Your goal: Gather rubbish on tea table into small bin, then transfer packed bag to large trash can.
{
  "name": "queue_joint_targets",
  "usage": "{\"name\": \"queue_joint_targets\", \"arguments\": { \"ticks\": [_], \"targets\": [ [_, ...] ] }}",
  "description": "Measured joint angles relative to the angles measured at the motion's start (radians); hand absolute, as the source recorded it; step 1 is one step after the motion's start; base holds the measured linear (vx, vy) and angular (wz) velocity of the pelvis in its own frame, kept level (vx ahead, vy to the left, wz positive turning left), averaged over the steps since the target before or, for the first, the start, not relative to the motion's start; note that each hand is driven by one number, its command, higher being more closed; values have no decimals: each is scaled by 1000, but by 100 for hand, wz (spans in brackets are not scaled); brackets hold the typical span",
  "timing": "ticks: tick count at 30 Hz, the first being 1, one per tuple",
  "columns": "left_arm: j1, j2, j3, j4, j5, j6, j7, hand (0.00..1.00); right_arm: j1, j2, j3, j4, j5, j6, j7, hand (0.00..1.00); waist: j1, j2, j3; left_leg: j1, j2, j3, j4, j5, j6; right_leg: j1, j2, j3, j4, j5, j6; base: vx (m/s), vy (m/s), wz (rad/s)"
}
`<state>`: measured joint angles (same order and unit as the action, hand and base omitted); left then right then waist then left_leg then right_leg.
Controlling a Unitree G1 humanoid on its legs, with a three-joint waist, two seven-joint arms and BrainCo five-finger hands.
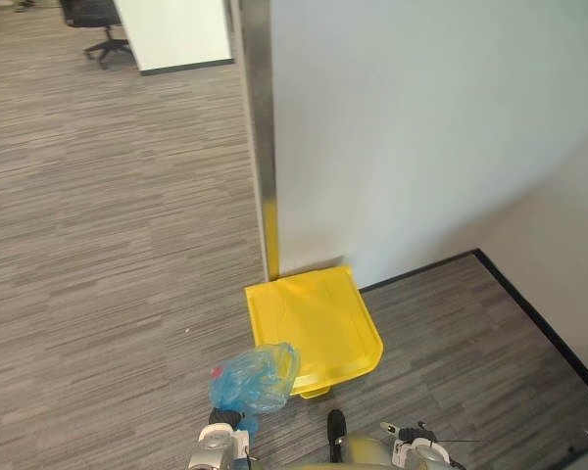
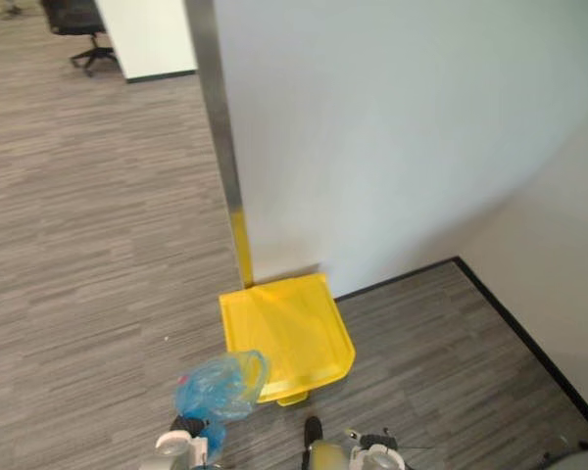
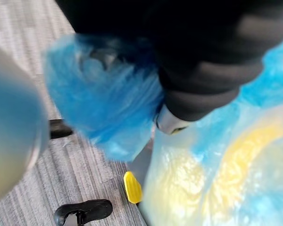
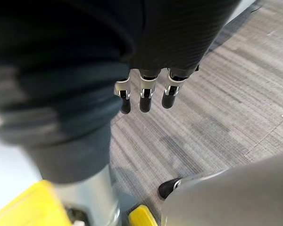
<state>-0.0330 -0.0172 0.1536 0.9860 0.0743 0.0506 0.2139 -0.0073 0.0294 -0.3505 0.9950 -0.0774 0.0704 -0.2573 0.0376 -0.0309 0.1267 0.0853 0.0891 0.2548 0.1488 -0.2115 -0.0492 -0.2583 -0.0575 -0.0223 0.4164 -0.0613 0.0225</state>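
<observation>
The translucent blue plastic rubbish bag (image 1: 255,377) is riding clear of the floor at the left hand (image 1: 219,443). It is overlapping the 7 o'clock corner of the large yellow plastic trash can (image 1: 318,313). In the left wrist view the bag's bunched film is wrapping around the hand and the fingers are closed on it.

The right hand (image 4: 145,96) is hanging over the grey striped carpet (image 1: 98,245), its fingers straight and loosely side by side, carrying nothing.

The can is standing against the white wall (image 1: 421,127) at 12 o'clock, with its flat lid looking closed and a small yellow pedal (image 1: 316,392) sticking out at its 6 o'clock edge.

The bag is looking light, soft and only partly filled. Its thin film is probably slippery and easy to tear, so the gathered neck seems the safest place to grip it.
</observation>
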Motion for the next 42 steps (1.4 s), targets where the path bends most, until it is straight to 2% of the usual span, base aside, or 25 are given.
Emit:
{"name": "queue_joint_targets", "arguments": {
  "ticks": [1, 2, 4, 5, 6, 7, 9, 12, 17, 20, 22, 32, 35, 36, 37, 38, 39, 40, 42],
  "targets": [
    [6, 2, 3, -11, 0, 0, 0, 100, 5, 4, 1, 1, 0, -1, 0, 0, 0, -9, -2, 7, -5, -2, -5, 1, 0, 1, -21, -30, 130, -72, 7, 24, 22, 15],
    [31, 1, 9, -27, 0, 0, 0, 100, 10, 7, -2, 2, -1, -2, 1, 0, 8, -10, -7, 22, -5, 1, -6, 2, 0, 53, -43, -60, 193, -145, 12, 28, 14, 7],
    [44, 6, 25, -33, -1, 1, 0, 100, 10, 16, -2, 6, -1, -1, 2, 0, 22, -19, -29, 13, -12, 12, -8, 6, -7, 118, -44, -56, 59, -170, 33, 66, -58, -35],
    [43, 6, 24, -27, -1, 1, 1, 100, -6, 16, -2, 12, -1, -3, 3, 0, 31, -10, -45, -16, -9, 24, -8, 10, -14, 139, -27, -50, -41, -166, 25, 52, -81, -51],
    [40, 5, 23, -19, -1, 1, 0, 100, -16, 14, -4, 19, -1, -5, 3, 0, 29, -1, -44, -23, -8, 26, -8, 12, -16, 149, -22, -47, -75, -163, 21, -11, -64, -37],
    [33, -2, 20, 9, -2, 2, 0, 100, -32, 1, -19, 38, -1, -8, 5, 0, 16, 28, -32, -30, -6, 16, -7, 20, -19, 167, -9, -47, -126, -139, 15, -12, -40, -4],
    [25, -11, 0, 17, -10, 3, 0, 100, -25, -8, -51, 54, -1, -1, 3, 0, 15, 41, -35, -18, -6, -20, -9, 41, -17, 201, -7, -51, -161, -121, 7, 1, -59, 5],
    [22, -15, 0, 24, -17, 2, -1, 100, 1, -21, -51, 54, 0, -2, 2, 0, 12, 37, -39, -10, -8, -78, -11, 62, -18, 248, -7, -83, -197, -111, 2, -20, -68, 27],
    [21, -16, 7, 18, -18, 0, -1, 100, 5, -26, -46, 54, 0, -1, 2, 0, 16, 32, -30, -18, -6, -71, -15, 68, -21, 233, -10, -84, -198, -92, 3, -95, 1, 3],
    [28, -7, -1, 19, -18, 1, -1, 100, 7, -18, -41, 49, 1, -1, 3, 0, -6, 29, -40, -2, -18, -80, -150, 135, -15, 212, -19, -116, -228, -69, 14, -121, 23, 26],
    [26, -1, -25, 19, -18, 0, -2, 100, 8, -15, -51, 48, 1, -1, 2, 0, -6, 19, -32, 1, -24, -90, -183, 163, -10, 214, -20, -119, -246, -49, 17, -76, 14, 20],
    [32, 27, -30, 28, -17, 0, -2, 100, 9, -4, -60, 47, 2, -1, 2, 0, -3, 6, -26, 22, -44, -48, -202, 168, 1, 217, -24, -70, -280, -9, 36, -57, 28, -16],
    [37, 36, -30, 24, -17, -1, -2, 100, 10, 5, -56, 44, 1, -1, 1, 0, -2, -9, -14, 21, -60, -41, -153, 125, 19, 214, -52, -68, -218, -41, 68, 7, 57, 0],
    [36, 39, -22, 21, -17, -1, -2, 100, 12, 9, -53, 42, 1, -1, 1, 0, -1, -21, -7, 21, -71, -55, -113, 79, 33, 208, -79, -74, -148, -76, 107, 17, 80, 15],
    [30, 30, -8, 24, -15, 0, -2, 100, 12, 8, -52, 39, 1, -1, 3, 0, -1, -21, -5, 29, -86, -77, -93, 57, 57, 159, -103, -77, -12, -87, 137, 11, 101, 16],
    [23, 24, -4, 25, -15, 0, -2, 100, 9, 8, -52, 33, 5, -3, 3, 0, -2, -17, -3, 33, -85, -76, -88, 54, 59, 122, -103, -74, 62, -80, 153, 71, 93, 14],
    [19, 24, 1, 27, -3, 1, -1, 100, 7, -4, -48, 9, 7, -5, 2, 0, -5, 4, 16, 46, -59, -83, -42, 25, 75, 49, -92, -82, 151, -114, 129, 122, 94, 12],
    [13, 29, 3, 28, 5, 1, -1, 100, 10, -6, -50, 1, 10, -5, 2, 0, 2, 9, 32, 53, -37, -98, 4, -9, 72, 13, -67, -110, 152, -121, 102, 156, 88, 14],
    [3, 42, 2, 39, 9, 2, -1, 100, 0, 3, -51, -5, 11, -13, 0, 0, 2, -5, 44, 53, -17, -117, 57, -52, 67, -56, -40, -136, 90, -83, 82, 174, 42, 25]
  ]
}}
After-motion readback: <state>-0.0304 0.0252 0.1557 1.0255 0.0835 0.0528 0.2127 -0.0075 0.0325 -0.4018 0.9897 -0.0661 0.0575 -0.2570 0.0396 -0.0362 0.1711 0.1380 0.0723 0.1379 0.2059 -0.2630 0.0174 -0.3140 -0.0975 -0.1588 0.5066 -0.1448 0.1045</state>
